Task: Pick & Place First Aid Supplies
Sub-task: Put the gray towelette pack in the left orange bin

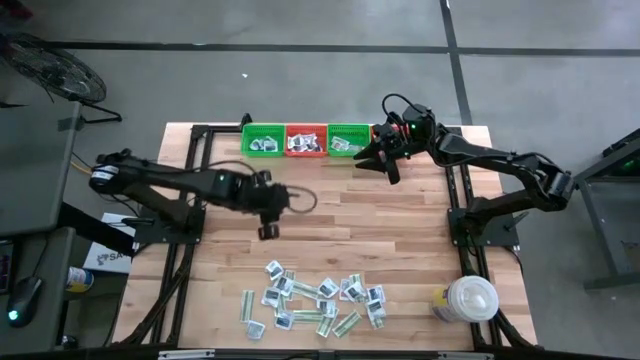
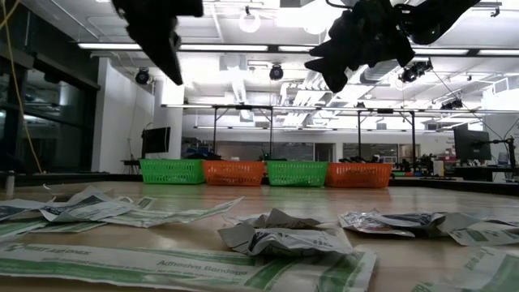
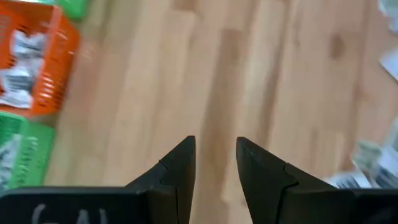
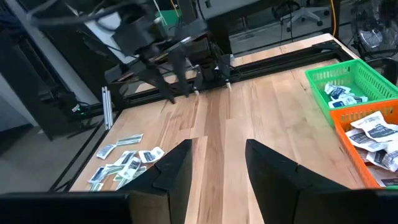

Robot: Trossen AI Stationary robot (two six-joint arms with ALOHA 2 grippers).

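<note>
Packets [image 1: 312,301] are lying scattered along the table's near edge (baskets [image 1: 306,140] far behind), with the left gripper [image 1: 268,229], fingers apart and empty, hovering nearer than the right gripper [image 1: 390,165], likewise parted, by the baskets.

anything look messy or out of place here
Nothing looks damaged. The packets lie in a loose, overlapping heap at the table's near edge, some crumpled, beside a white lidded container. The baskets stand in a neat row.
</note>
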